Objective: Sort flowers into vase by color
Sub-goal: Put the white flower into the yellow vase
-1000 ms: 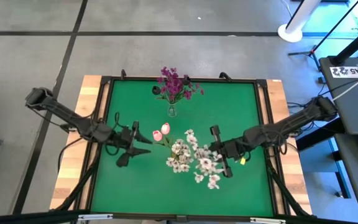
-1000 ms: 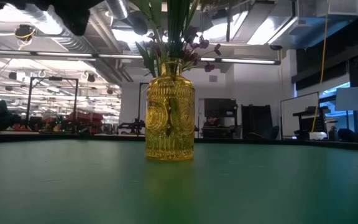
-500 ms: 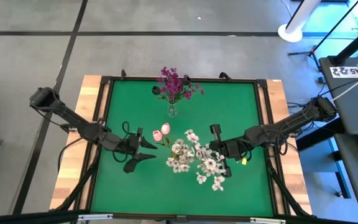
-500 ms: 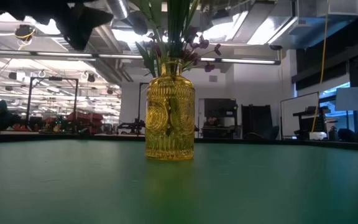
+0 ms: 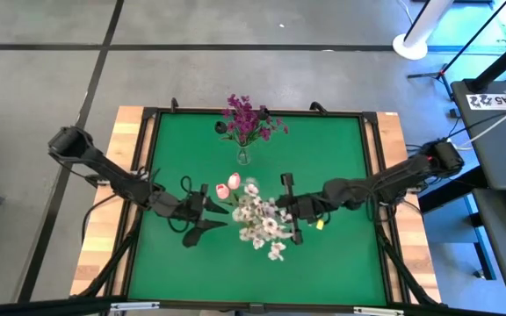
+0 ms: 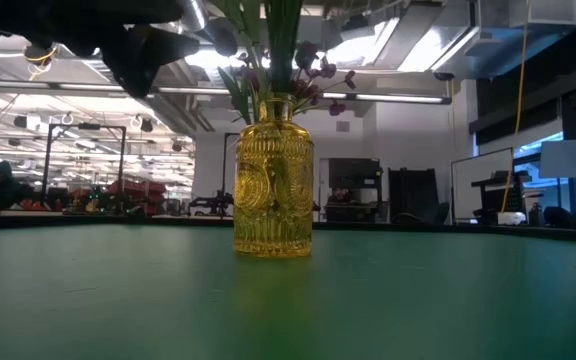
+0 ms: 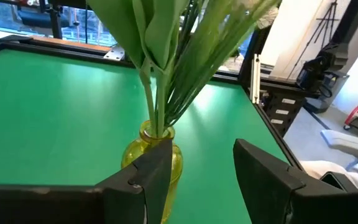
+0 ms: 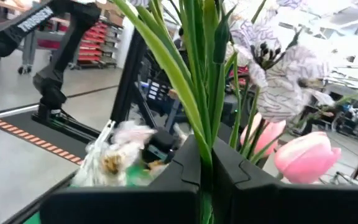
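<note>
Here the flowers [image 5: 257,219], a mixed bunch of white blossom sprays with pink tulip buds [image 5: 228,183], hang pinched by their green stems [image 8: 205,93] in the right gripper [image 5: 290,209], whose fingers are closed tight on the stems; the blooms spread just ahead of its tips, toward the left gripper [image 5: 207,213], which waits close beside the bunch with its fingers [image 7: 263,168] spread and nothing between them; a yellow glass vase [image 7: 151,157] stands directly beyond those open fingers, stems rising from its mouth; farther off from both tools a second vase [image 5: 243,156] already carries the magenta-purple flowers [image 5: 249,118]. The risk, as I judge it, is that the left gripper closes on several stems at once, or on a leaf, so that white and pink come away together; a loose pinch could also let a stem slip and drop onto the table. The green table mat [image 5: 332,158] sits inside a dark frame on a wooden top; around it is grey concrete floor, with a desk at the room's edge and workshop racks in the distance.
</note>
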{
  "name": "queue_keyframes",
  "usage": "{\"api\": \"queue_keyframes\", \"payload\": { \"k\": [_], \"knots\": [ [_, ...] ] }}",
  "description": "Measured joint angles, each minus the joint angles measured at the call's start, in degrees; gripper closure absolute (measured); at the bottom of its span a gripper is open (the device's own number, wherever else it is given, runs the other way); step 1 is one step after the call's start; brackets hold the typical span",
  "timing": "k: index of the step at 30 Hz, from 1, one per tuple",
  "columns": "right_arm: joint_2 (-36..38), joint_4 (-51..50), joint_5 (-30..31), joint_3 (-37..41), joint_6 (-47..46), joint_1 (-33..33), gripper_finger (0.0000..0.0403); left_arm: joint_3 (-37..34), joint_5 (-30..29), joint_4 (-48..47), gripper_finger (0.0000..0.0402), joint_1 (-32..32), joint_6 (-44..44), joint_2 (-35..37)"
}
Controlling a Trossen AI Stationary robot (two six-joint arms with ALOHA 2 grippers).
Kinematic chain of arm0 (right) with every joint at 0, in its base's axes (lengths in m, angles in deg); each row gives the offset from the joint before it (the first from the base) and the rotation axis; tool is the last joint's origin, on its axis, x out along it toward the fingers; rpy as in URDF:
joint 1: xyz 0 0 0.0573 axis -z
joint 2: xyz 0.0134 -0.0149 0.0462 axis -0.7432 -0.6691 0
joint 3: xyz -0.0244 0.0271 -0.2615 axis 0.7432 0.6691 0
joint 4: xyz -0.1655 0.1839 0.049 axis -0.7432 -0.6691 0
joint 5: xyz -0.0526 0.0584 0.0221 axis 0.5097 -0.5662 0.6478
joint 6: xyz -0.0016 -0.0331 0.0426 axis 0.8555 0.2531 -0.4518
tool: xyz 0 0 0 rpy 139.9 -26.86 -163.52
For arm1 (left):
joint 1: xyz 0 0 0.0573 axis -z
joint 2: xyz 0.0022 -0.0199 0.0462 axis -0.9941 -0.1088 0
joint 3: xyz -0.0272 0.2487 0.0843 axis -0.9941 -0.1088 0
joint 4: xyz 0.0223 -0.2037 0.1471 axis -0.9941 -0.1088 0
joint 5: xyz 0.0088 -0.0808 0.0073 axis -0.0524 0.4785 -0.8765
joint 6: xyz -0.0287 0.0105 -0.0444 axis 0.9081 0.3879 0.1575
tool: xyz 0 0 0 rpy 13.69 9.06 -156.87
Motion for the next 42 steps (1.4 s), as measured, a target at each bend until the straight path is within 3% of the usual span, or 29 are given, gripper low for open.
{"api": "queue_keyframes", "payload": {
  "k": [11, 30, 34, 42],
  "knots": [
    [-1.08, 0.32, -1.35, 0.0, -2.55, 0.96, 0.0395, 0.0, 0.0, 0.76, 0.0234, -1.25, 0.15, -1.67],
    [-6.02, -12.88, 1.69, 0.0, -15.64, 1.03, 0.0389, 0.0, -0.38, 0.27, 0.0234, -1.23, -0.04, -1.67],
    [-5.96, -15.67, 1.98, -0.02, -17.25, 1.01, 0.0346, 0.0, -0.42, 0.27, 0.0234, -1.23, -0.04, -1.67],
    [-5.19, -19.37, 2.04, 0.0, -18.36, 0.9, 0.0187, 0.0, -0.44, 0.12, 0.0234, -1.23, -0.07, -1.67]
  ]
}}
